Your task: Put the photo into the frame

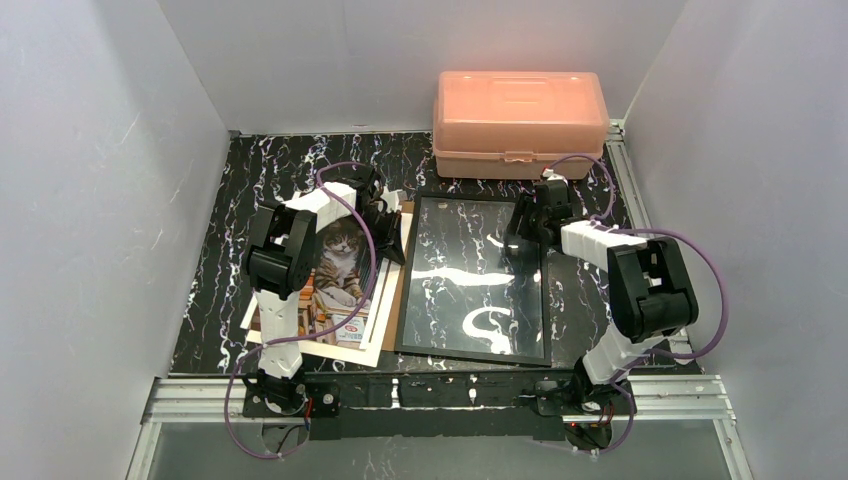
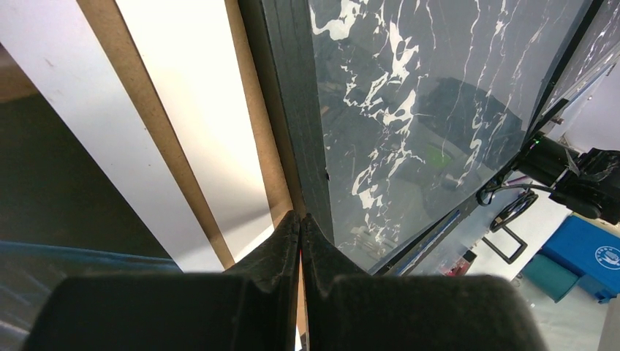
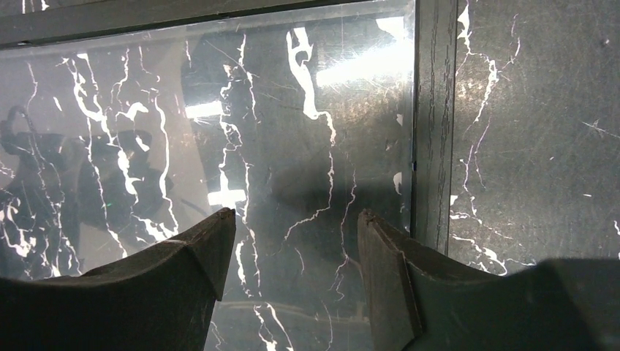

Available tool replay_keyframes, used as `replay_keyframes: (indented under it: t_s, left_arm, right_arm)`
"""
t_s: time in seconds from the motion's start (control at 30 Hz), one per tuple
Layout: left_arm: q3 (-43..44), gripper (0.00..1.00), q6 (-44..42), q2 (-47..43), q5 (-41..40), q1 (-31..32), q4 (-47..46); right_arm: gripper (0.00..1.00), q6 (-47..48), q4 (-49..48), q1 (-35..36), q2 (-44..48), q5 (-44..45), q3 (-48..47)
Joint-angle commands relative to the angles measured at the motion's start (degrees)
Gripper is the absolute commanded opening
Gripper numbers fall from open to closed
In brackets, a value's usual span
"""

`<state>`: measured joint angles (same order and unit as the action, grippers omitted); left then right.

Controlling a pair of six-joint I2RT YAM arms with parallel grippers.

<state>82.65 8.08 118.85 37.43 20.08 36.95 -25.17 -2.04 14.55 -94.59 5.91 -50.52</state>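
The left arm (image 1: 285,265) and right arm (image 1: 640,285) share white shell links and chunky black joint housings. A thin purple cable (image 1: 721,300) loops along each arm. The matte black wedge-shaped fingers (image 3: 197,252) taper to blunt, faintly scuffed tips.

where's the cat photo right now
In the top view the photo lies left of centre on the brown backing board, just left of the frame and partly under the left arm.
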Motion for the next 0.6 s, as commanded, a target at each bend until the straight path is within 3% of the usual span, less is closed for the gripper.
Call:
replay_keyframes:
  t_s: [0.0, 0.57]
  left_arm:
    - [1.6, 0.0, -0.9, -0.8, 0.1, -0.1, 2.1]
    - [1.5, 0.0, -1.1, -0.6, 0.3, -0.1, 2.4]
  right_arm:
    - [0.69, 0.4, -2.9, 0.3, -1.5, 1.2, -2.1]
    - [0.66, 0.2, -7.0, 0.3, -9.2, 2.6, -11.1]
